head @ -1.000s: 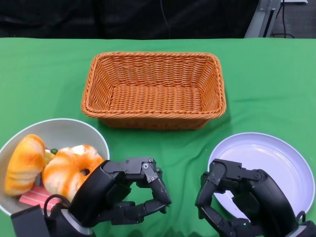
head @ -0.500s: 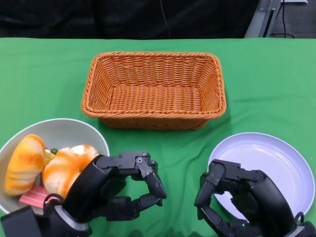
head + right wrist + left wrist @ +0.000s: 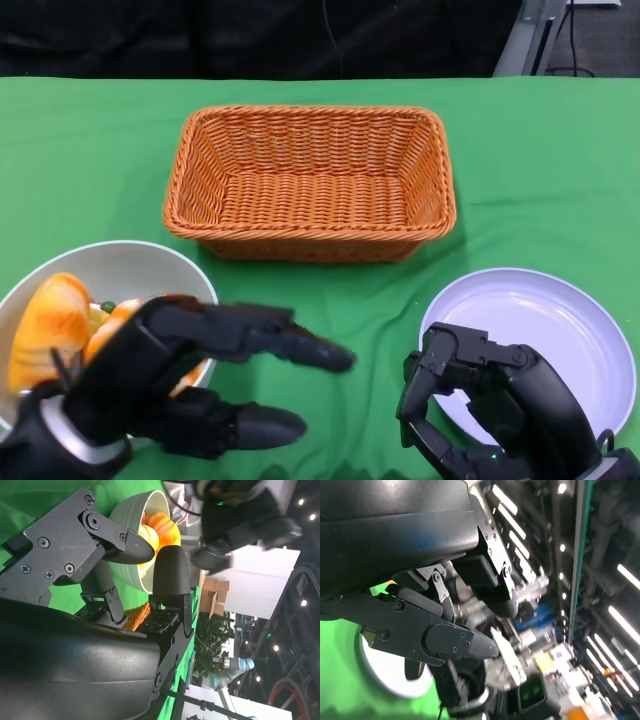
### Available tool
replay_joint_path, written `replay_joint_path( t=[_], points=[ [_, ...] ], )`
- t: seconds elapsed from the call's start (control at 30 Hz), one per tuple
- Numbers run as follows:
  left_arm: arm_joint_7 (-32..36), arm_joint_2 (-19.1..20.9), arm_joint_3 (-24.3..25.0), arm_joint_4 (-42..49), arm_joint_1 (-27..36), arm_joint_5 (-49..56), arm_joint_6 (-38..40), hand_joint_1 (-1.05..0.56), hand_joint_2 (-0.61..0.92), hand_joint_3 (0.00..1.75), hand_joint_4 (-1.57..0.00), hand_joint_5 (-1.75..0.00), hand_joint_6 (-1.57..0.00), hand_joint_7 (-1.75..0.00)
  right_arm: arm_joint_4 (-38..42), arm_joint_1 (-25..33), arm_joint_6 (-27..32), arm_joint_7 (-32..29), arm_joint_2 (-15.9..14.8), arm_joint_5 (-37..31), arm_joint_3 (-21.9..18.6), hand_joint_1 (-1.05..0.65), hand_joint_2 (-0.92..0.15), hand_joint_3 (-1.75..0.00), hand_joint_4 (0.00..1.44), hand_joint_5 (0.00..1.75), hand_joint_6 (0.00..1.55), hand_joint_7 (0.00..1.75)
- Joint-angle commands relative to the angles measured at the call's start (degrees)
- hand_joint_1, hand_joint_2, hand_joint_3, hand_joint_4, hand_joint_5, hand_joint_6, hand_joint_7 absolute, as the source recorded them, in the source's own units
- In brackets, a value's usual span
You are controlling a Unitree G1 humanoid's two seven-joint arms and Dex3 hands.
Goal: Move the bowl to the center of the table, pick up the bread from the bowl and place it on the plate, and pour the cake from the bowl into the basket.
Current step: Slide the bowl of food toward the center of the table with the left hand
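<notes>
- Woven wicker basket (image 3: pixel 310 180), rough ribbed weave, warm matt orange-brown.
- Green cloth table cover (image 3: pixel 540 160), matt, faintly creased.
- Smooth pale bowl (image 3: pixel 130 262), slight sheen, likely plastic or glazed.
- Glossy white plate (image 3: pixel 540 320), smooth.
- Bread (image 3: pixel 45 325) with soft, matt orange-and-cream skin.
- Black hard plastic shells on left hand (image 3: pixel 170 375) and right hand (image 3: pixel 490 400), semi-matt, with small metal screws.
</notes>
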Motion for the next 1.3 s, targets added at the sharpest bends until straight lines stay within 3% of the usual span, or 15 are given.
replay_joint_path(
  t=[0.03, 0.37, 0.73, 0.93, 1.3],
  points=[
    [2.5, 0.3, 2.7, -0.9, 0.1, -2.0, 0.3, -0.62, 0.92, 0.21, -0.73, -0.10, -0.72, 0.00, -0.1, 0.3, 0.0, -0.2, -0.3, 0.0, -0.4, -0.17, -0.42, -1.11, 0.78, 1.63, 0.67, 1.42],
    [5.0, 1.2, 10.8, 4.2, -4.3, -6.7, 3.4, -0.76, 0.92, 0.25, -0.56, 0.00, -0.55, 0.00, 1.4, -0.1, -2.1, -0.8, 0.5, -1.1, -0.5, -0.15, -0.41, -1.12, 0.79, 1.60, 0.69, 1.40],
    [9.8, 0.9, 20.0, 16.4, -10.8, -5.0, -1.5, -0.77, 0.92, 0.30, -0.63, -0.02, -0.58, -0.01, 1.9, -0.3, -2.3, -0.8, 0.7, -0.8, -0.6, -0.15, -0.39, -1.16, 0.81, 1.60, 0.71, 1.38],
    [11.3, 1.4, 22.1, 19.5, -12.4, -4.4, -2.0, -0.75, 0.92, 0.29, -0.65, -0.02, -0.59, -0.01, 1.9, -0.3, -2.3, -0.9, 0.7, -0.9, -0.7, -0.14, -0.39, -1.17, 0.81, 1.61, 0.71, 1.38],
    [16.2, 5.6, 24.3, 41.7, -19.6, 3.5, -3.5, -0.76, 0.92, 0.31, -0.68, -0.01, -0.60, 0.00, 2.2, -0.4, -2.5, -0.9, 0.7, -0.9, -0.7, -0.17, -0.39, -1.16, 0.80, 1.61, 0.70, 1.39]
  ],
)
